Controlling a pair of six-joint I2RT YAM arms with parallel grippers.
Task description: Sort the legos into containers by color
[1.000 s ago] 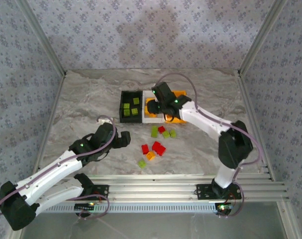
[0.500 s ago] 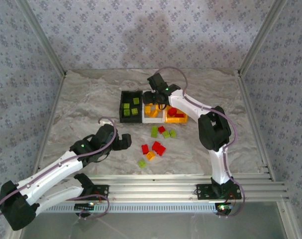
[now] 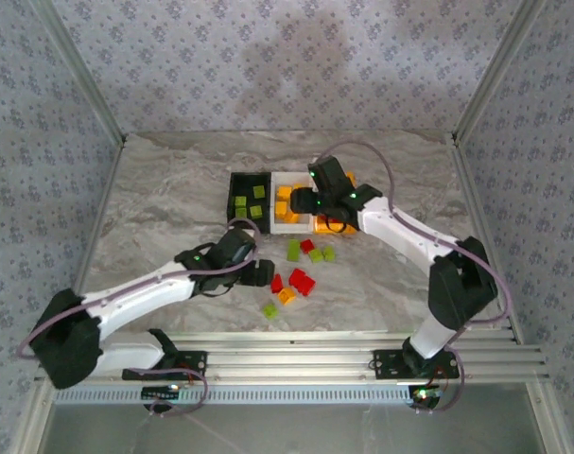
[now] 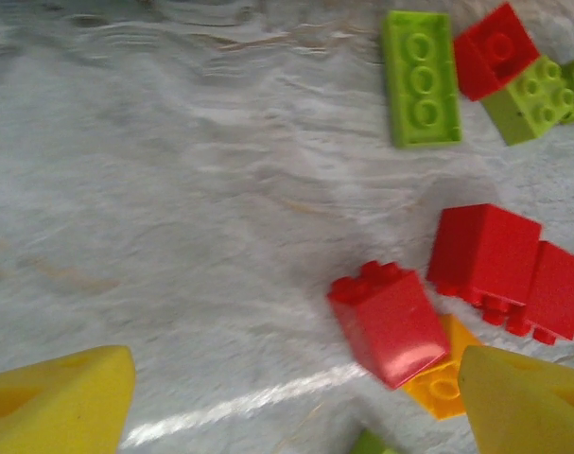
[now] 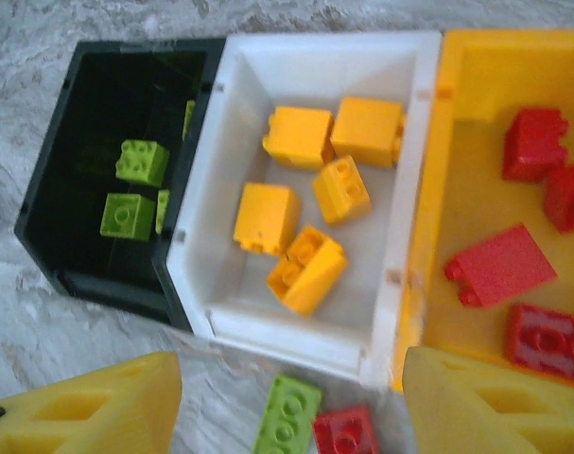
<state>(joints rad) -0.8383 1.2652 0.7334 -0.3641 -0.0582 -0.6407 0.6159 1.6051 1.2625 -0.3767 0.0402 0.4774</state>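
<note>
Loose legos lie on the marble table: a red brick (image 4: 389, 322) lies between my left gripper's fingers, close to the right finger, with an orange one (image 4: 441, 383) under its edge. A red pair (image 4: 509, 265) lies just beyond. My left gripper (image 3: 266, 276) (image 4: 296, 407) is open and low over them. My right gripper (image 3: 302, 200) (image 5: 291, 407) hangs open and empty over the containers. The black bin (image 5: 55, 189) holds green bricks, the white bin (image 5: 310, 331) several orange ones, the orange-yellow bin (image 5: 457, 199) red ones.
A long green brick (image 5: 287, 414) and a small red one (image 5: 345, 433) lie on the table just in front of the white bin. More green bricks (image 3: 322, 253) lie beside them, and one green brick (image 3: 269, 309) lies nearest the arms' bases.
My left arm has swung right to the loose pile. My right gripper has opened and still hangs over the bins.
</note>
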